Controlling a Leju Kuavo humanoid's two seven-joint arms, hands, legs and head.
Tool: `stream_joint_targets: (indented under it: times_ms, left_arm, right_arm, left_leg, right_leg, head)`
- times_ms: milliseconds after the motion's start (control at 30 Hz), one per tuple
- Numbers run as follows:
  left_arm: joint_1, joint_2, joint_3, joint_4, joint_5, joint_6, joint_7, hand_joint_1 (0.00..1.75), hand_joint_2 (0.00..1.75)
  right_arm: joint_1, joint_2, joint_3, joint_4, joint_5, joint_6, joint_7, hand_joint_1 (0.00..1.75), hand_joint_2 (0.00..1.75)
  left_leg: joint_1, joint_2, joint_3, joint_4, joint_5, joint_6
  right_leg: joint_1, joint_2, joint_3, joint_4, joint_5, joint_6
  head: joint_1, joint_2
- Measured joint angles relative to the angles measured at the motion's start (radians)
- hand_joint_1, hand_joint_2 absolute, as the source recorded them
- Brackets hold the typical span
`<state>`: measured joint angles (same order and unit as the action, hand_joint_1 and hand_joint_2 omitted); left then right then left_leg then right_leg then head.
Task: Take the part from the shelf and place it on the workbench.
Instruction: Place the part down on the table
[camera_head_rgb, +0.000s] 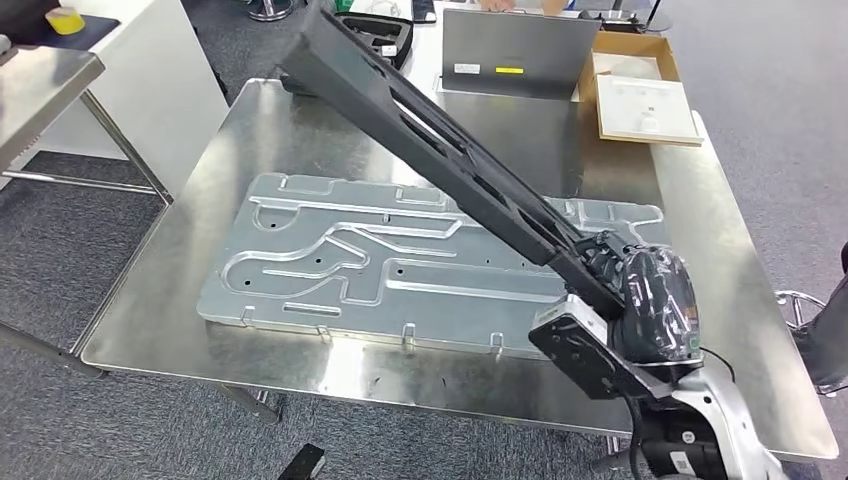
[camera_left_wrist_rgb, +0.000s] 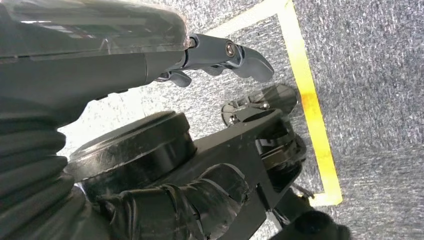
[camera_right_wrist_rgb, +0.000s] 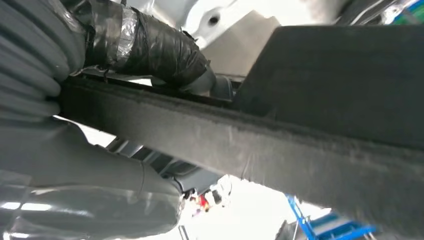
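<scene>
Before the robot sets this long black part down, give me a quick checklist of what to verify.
1. Right hand grips the long black part: ok.
2. Part is over the workbench: ok.
3. Landing area free: not ok, a stamped metal panel lies beneath.
4. Part's far end clears the black case: cannot tell.
5. Left hand holds nothing, hanging over the floor: ok.

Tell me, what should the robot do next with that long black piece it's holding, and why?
Probably lower it gently until it lies flat. The right hand grips one end of the long black part, which slants up across the workbench above the silver stamped plate, its far end raised. It seems already over the bench, so easing it down comes before letting go.
</scene>
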<state>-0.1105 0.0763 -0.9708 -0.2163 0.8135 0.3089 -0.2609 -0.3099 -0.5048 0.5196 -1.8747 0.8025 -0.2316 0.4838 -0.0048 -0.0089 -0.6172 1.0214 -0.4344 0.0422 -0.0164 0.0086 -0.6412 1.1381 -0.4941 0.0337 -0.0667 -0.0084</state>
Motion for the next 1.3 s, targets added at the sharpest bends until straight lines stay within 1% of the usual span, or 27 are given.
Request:
stream_joint_targets:
  times_ms: [33, 67, 167, 200, 267, 333, 367, 400, 433, 500, 533, 567, 667, 733, 767, 833, 867, 900, 933, 967, 1000, 1033, 1067, 1100, 1200, 1267, 1300]
  left_arm:
    - [-0.001, 0.0, 0.0, 0.0, -0.002, -0.001, -0.001, 0.0, 1.75]
    - [-0.001, 0.0, 0.0, 0.0, -0.004, -0.003, -0.003, 0.0, 1.75]
    - [0.0, 0.0, -0.001, 0.0, -0.011, -0.014, -0.014, 0.0, 1.75]
    - [0.0, 0.0, -0.002, 0.0, -0.013, -0.017, -0.017, 0.0, 1.75]
    - [-0.001, -0.001, -0.003, 0.0, -0.015, -0.02, -0.019, 0.0, 1.75]
    - [-0.001, -0.005, -0.004, 0.0, -0.016, -0.021, -0.02, 0.0, 1.75]
    - [0.0, -0.007, -0.005, 0.0, -0.016, -0.021, -0.02, 0.0, 1.75]
    - [0.0, -0.008, -0.005, 0.0, -0.017, -0.021, -0.02, 0.0, 1.75]
    - [0.001, -0.009, -0.006, 0.0, -0.018, -0.022, -0.02, 0.0, 1.75]
    - [0.0, -0.01, -0.006, 0.0, -0.019, -0.023, -0.022, 0.0, 1.75]
    - [-0.001, -0.01, -0.006, 0.0, -0.021, -0.023, -0.024, 0.0, 1.75]
    - [-0.003, -0.01, -0.007, 0.0, -0.022, -0.022, -0.027, 0.0, 1.75]
    - [-0.005, -0.015, -0.008, 0.0, -0.025, -0.022, -0.034, 0.0, 1.75]
    - [-0.006, -0.018, -0.008, 0.0, -0.025, -0.022, -0.036, 0.0, 1.75]
    - [-0.008, -0.02, -0.008, 0.0, -0.025, -0.022, -0.036, 0.0, 1.75]
    - [-0.011, -0.024, -0.008, 0.0, -0.024, -0.021, -0.036, 0.0, 1.75]
    - [-0.011, -0.027, -0.008, 0.0, -0.023, -0.021, -0.035, 0.0, 1.75]
    - [-0.011, -0.028, -0.008, 0.0, -0.021, -0.021, -0.035, 0.0, 1.75]
    - [-0.009, -0.03, -0.008, 0.0, -0.02, -0.021, -0.035, 0.0, 1.75]
    - [-0.008, -0.031, -0.008, 0.0, -0.019, -0.021, -0.035, 0.0, 1.75]
    - [-0.008, -0.032, -0.009, 0.0, -0.018, -0.02, -0.035, 0.0, 1.75]
    - [-0.008, -0.032, -0.009, 0.0, -0.016, -0.02, -0.035, 0.0, 1.75]
    - [-0.009, -0.033, -0.009, 0.0, -0.015, -0.019, -0.035, 0.0, 1.75]
    - [-0.009, -0.032, -0.009, 0.0, -0.013, -0.019, -0.035, 0.0, 1.75]
    - [-0.008, -0.032, -0.009, 0.0, -0.009, -0.02, -0.032, 0.0, 1.75]
    - [-0.008, -0.032, -0.009, 0.0, -0.008, -0.021, -0.032, 0.0, 1.75]
    - [-0.009, -0.032, -0.009, 0.0, -0.007, -0.021, -0.032, 0.0, 1.75]
  right_arm:
    - [-0.001, -0.013, -0.01, 0.008, 0.002, 0.015, 0.006, 1.75, 1.75]
    - [-0.001, -0.029, -0.02, 0.018, 0.012, 0.041, 0.011, 1.75, 1.75]
    - [-0.008, -0.08, -0.04, 0.055, 0.063, 0.152, 0.021, 1.75, 1.75]
    - [-0.013, -0.095, -0.044, 0.068, 0.072, 0.174, 0.022, 1.75, 1.75]
    - [-0.019, -0.12, -0.051, 0.087, 0.078, 0.192, 0.023, 1.75, 1.75]
    - [-0.021, -0.133, -0.056, 0.1, 0.08, 0.194, 0.023, 1.75, 1.75]
    - [-0.022, -0.138, -0.057, 0.107, 0.08, 0.195, 0.023, 1.75, 1.75]
    - [-0.023, -0.142, -0.059, 0.115, 0.08, 0.197, 0.023, 1.75, 1.75]
    - [-0.024, -0.147, -0.061, 0.122, 0.081, 0.2, 0.024, 1.75, 1.75]
    - [-0.025, -0.153, -0.062, 0.138, 0.088, 0.212, 0.024, 1.75, 1.75]
    - [-0.027, -0.154, -0.062, 0.147, 0.095, 0.218, 0.024, 1.75, 1.75]
    - [-0.03, -0.154, -0.062, 0.159, 0.106, 0.224, 0.023, 1.75, 1.75]
    - [-0.044, -0.15, -0.056, 0.2, 0.138, 0.24, 0.021, 1.75, 1.75]
    - [-0.053, -0.147, -0.051, 0.221, 0.148, 0.249, 0.021, 1.75, 1.75]
    - [-0.058, -0.146, -0.047, 0.231, 0.149, 0.253, 0.021, 1.75, 1.75]
    - [-0.064, -0.144, -0.041, 0.254, 0.148, 0.26, 0.021, 1.75, 1.75]
    - [-0.064, -0.143, -0.038, 0.265, 0.146, 0.263, 0.021, 1.75, 1.75]
    - [-0.061, -0.142, -0.036, 0.274, 0.144, 0.265, 0.021, 1.75, 1.75]
    - [-0.058, -0.142, -0.034, 0.281, 0.142, 0.266, 0.021, 1.75, 1.75]
    - [-0.056, -0.142, -0.032, 0.288, 0.139, 0.266, 0.022, 1.75, 1.75]
    - [-0.055, -0.142, -0.03, 0.295, 0.137, 0.266, 0.022, 1.75, 1.75]
    - [-0.053, -0.142, -0.028, 0.301, 0.134, 0.266, 0.022, 1.75, 1.75]
    - [-0.051, -0.142, -0.026, 0.306, 0.133, 0.266, 0.022, 1.75, 1.75]
    - [-0.048, -0.142, -0.025, 0.311, 0.131, 0.265, 0.022, 1.75, 1.75]
    - [-0.039, -0.142, -0.025, 0.32, 0.13, 0.265, 0.022, 1.75, 1.75]
    - [-0.039, -0.142, -0.024, 0.323, 0.13, 0.265, 0.022, 1.75, 1.75]
    - [-0.04, -0.142, -0.024, 0.323, 0.13, 0.265, 0.022, 1.75, 1.75]
  left_leg:
    - [-0.001, -0.001, -0.002, 0.007, -0.005, -0.004]
    - [-0.003, -0.003, -0.005, 0.013, -0.008, -0.008]
    - [-0.005, -0.004, -0.011, 0.019, -0.01, -0.018]
    - [-0.004, -0.003, -0.015, 0.029, -0.018, -0.022]
    - [-0.001, 0.0, -0.046, 0.098, -0.06, -0.032]
    - [0.002, 0.002, -0.103, 0.224, -0.115, -0.039]
    - [0.004, 0.002, -0.127, 0.273, -0.129, -0.04]
    - [0.004, 0.002, -0.138, 0.292, -0.126, -0.039]
    - [0.004, 0.002, -0.129, 0.272, -0.106, -0.036]
    - [0.001, 0.002, -0.068, 0.144, -0.042, -0.023]
    - [-0.002, 0.002, -0.036, 0.08, -0.022, -0.017]
    - [-0.005, 0.002, -0.015, 0.036, -0.012, -0.013]
    - [-0.01, 0.0, -0.003, 0.006, -0.01, -0.006]
    - [-0.006, -0.001, 0.006, -0.011, -0.001, 0.002]
    - [-0.004, -0.001, 0.011, -0.019, 0.003, 0.006]
    - [-0.005, 0.0, 0.013, -0.022, 0.004, 0.012]
    - [-0.005, 0.0, 0.013, -0.02, 0.003, 0.014]
    - [-0.005, -0.001, 0.012, -0.019, 0.002, 0.014]
    - [-0.004, -0.001, 0.012, -0.015, -0.001, 0.013]
    - [-0.002, -0.002, 0.012, -0.009, -0.004, 0.011]
    - [-0.002, -0.002, 0.01, -0.001, -0.01, 0.007]
    - [-0.003, -0.004, 0.007, 0.009, -0.016, 0.001]
    - [-0.004, -0.005, 0.002, 0.018, -0.021, -0.005]
    - [-0.006, -0.006, -0.001, 0.024, -0.024, -0.009]
    - [-0.005, -0.007, -0.006, 0.031, -0.029, -0.02]
    - [-0.002, -0.004, -0.027, 0.082, -0.062, -0.03]
    - [0.0, -0.002, -0.051, 0.135, -0.09, -0.035]
  right_leg:
    - [0.0, 0.001, 0.021, -0.049, 0.019, -0.003]
    - [0.001, 0.002, 0.034, -0.077, 0.025, -0.007]
    - [0.003, 0.003, 0.037, -0.086, 0.026, -0.022]
    - [0.002, 0.002, 0.038, -0.088, 0.027, -0.027]
    - [-0.002, -0.001, 0.04, -0.092, 0.029, -0.035]
    - [-0.001, -0.004, 0.041, -0.092, 0.028, -0.038]
    - [0.0, -0.005, 0.041, -0.091, 0.028, -0.039]
    - [0.001, -0.005, 0.041, -0.091, 0.027, -0.04]
    - [0.001, -0.005, 0.042, -0.091, 0.026, -0.04]
    - [0.002, -0.004, 0.045, -0.091, 0.024, -0.04]
    - [0.004, -0.004, 0.045, -0.091, 0.024, -0.038]
    - [0.004, -0.004, 0.045, -0.092, 0.024, -0.035]
    - [0.001, -0.005, 0.044, -0.098, 0.026, -0.019]
    - [0.0, -0.006, 0.035, -0.079, 0.01, -0.011]
    - [0.0, -0.006, 0.018, -0.043, -0.011, -0.008]
    - [-0.002, -0.006, -0.04, 0.078, -0.067, -0.004]
    - [-0.003, -0.006, -0.069, 0.135, -0.085, -0.001]
    - [-0.004, -0.006, -0.088, 0.166, -0.087, 0.001]
    - [-0.006, -0.006, -0.089, 0.16, -0.069, 0.004]
    - [-0.009, -0.007, -0.071, 0.115, -0.035, 0.008]
    - [-0.013, -0.007, -0.043, 0.049, -0.002, 0.012]
    - [-0.014, -0.007, -0.013, -0.012, 0.022, 0.013]
    - [-0.015, -0.006, 0.007, -0.055, 0.033, 0.011]
    - [-0.014, -0.005, 0.014, -0.072, 0.032, 0.007]
    - [-0.011, -0.004, 0.016, -0.075, 0.034, -0.013]
    - [-0.013, -0.006, 0.019, -0.079, 0.036, -0.026]
    - [-0.012, -0.007, 0.021, -0.079, 0.036, -0.029]
  head:
    - [0.0, 0.0]
    - [0.0, 0.0]
    - [0.0, 0.0]
    - [0.0, 0.0]
    - [-0.002, 0.0]
    - [-0.003, 0.0]
    - [-0.003, 0.0]
    - [-0.003, 0.0]
    - [-0.003, 0.0]
    - [-0.002, 0.0]
    - [-0.002, 0.0]
    - [-0.002, 0.0]
    - [-0.002, 0.0]
    - [-0.001, 0.0]
    - [0.0, 0.0]
    - [0.001, 0.0]
    - [0.001, 0.0]
    - [0.001, 0.0]
    - [0.001, 0.0]
    - [0.001, 0.0]
    - [0.001, 0.0]
    - [0.001, 0.0]
    - [0.0, 0.0]
    - [-0.001, 0.0]
    - [-0.002, 0.0]
    - [-0.004, 0.0]
    - [-0.006, 0.0]
